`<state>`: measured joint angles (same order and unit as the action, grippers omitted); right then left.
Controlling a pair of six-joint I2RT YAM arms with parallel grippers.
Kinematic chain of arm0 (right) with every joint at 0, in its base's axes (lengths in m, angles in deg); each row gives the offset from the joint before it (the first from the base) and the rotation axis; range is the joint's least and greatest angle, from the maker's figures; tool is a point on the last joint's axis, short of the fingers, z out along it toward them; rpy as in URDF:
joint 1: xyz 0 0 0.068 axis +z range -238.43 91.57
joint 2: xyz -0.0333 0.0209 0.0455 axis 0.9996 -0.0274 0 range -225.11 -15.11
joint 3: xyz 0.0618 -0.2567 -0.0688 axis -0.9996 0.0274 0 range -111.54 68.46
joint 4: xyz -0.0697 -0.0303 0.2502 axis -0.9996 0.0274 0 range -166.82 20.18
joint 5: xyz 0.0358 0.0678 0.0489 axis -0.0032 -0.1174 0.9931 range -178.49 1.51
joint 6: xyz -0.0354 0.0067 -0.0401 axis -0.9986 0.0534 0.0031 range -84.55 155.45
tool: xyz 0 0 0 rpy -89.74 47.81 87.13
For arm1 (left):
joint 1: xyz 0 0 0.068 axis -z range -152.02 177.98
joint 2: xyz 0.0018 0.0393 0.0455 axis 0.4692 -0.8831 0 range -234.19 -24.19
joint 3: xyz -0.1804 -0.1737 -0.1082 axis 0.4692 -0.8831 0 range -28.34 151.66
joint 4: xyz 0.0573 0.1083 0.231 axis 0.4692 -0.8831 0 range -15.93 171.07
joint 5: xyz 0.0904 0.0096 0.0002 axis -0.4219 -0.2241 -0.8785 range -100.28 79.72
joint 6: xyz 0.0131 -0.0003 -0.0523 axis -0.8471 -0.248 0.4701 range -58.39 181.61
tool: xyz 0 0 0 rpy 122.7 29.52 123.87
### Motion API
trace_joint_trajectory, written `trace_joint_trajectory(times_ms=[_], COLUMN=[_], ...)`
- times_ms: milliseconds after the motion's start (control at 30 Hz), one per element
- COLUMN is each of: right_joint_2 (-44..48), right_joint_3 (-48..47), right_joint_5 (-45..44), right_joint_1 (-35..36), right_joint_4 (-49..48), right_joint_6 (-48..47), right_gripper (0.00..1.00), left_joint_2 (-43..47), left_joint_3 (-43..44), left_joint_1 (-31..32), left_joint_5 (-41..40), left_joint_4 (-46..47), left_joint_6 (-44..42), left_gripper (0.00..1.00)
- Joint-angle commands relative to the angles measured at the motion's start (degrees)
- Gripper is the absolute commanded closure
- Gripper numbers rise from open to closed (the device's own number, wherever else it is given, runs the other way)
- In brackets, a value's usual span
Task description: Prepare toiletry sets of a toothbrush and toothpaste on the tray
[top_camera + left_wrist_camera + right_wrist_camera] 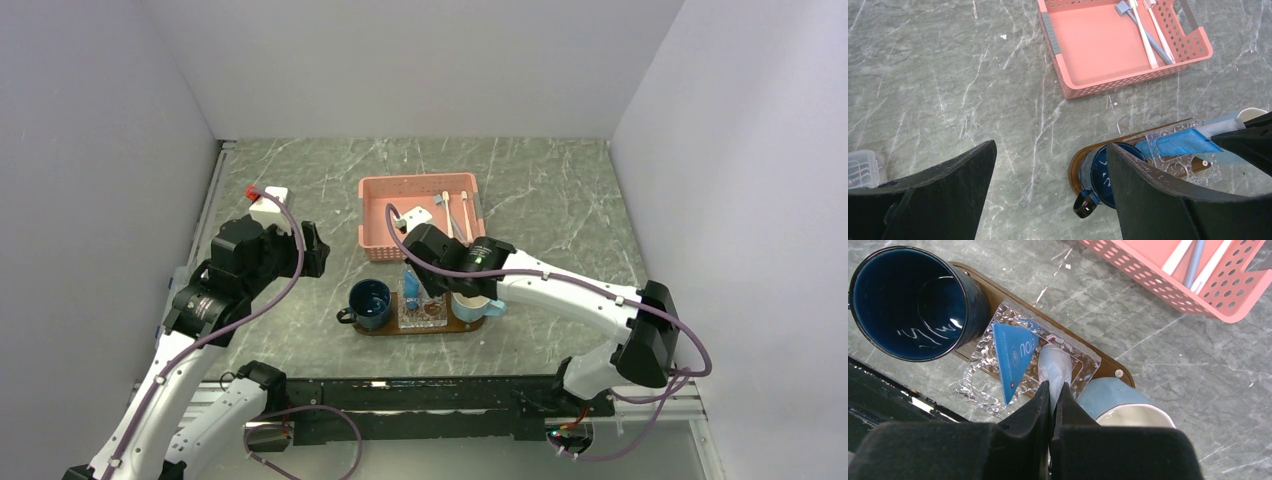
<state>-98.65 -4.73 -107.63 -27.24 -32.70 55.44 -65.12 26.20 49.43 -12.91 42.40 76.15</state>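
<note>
Now — right claw pinching toothpaste (pale end), dish on tray.

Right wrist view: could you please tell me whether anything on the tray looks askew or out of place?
No: the clear dish sits fully on the tray. The right gripper is shut on a toothpaste tube over that dish.
</note>
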Motion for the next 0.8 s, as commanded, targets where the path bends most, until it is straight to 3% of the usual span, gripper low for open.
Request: trace_joint_trajectory(times_ms=[0, 400, 767], right_joint_2=[-0.2, -1.3, 0.2], right_joint_3=[-0.1, -0.1, -1.8], right_joint_5=[-2.5, -3.9, -5.1], right_joint_1=[0.6, 1.2, 1.3], right_joint_4=[-3.0, -2.6, -1.0], right_joint_6=[1.0, 1.6, 2.0], right_gripper=[1.0, 1.0, 0.8], left_joint_2=[1.1, 1.0, 0.9], left_joint_3=[-0.1, -0.1, -0.2], left_joint_1=[-0.2, -0.3, -0.3], left_joint_5=[0.2, 0.4, 0.5], left_joint_4=[1.6, 1.6, 1.7], left_joint_6=[0.6, 0.5, 0.5], left_gripper=[0.14, 0.14, 0.14])
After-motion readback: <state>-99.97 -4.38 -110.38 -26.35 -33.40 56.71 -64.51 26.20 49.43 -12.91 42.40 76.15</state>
